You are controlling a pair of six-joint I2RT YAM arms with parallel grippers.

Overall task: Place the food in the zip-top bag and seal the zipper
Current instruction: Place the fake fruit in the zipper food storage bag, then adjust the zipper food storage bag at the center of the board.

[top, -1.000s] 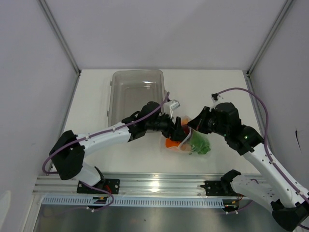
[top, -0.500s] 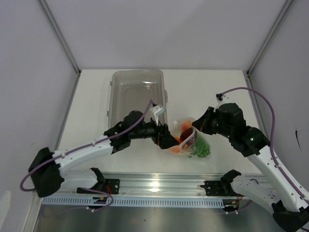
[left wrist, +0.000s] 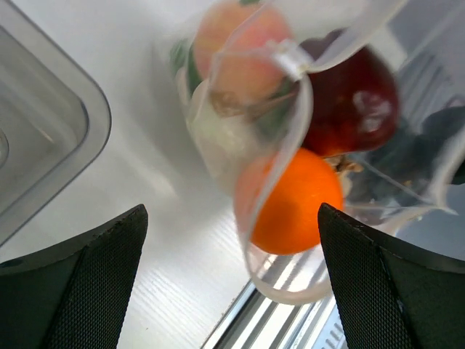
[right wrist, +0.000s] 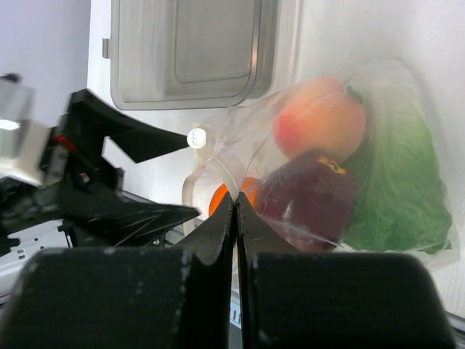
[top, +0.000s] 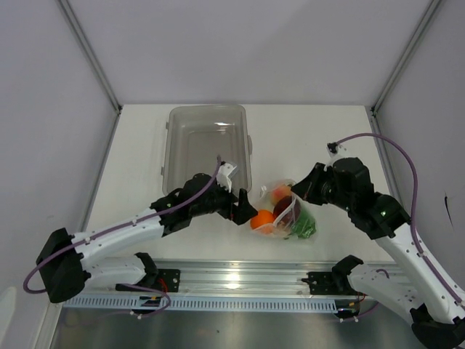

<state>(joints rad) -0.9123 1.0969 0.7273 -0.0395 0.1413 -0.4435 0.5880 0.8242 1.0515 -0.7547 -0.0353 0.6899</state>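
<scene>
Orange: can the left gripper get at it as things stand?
Probably yes. The left gripper is open and faces the orange close by. The orange lies in the mouth of the zip-top bag, so the fingers would likely catch its film too.

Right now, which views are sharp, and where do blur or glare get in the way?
Top external: sharp, with glare on the metal rail and a highlight in the grey tray. Left wrist: the orange is crisper, the peach-coloured fruit blurred. Right wrist: the right gripper, shut on the zip-top bag, is fairly sharp.
</scene>
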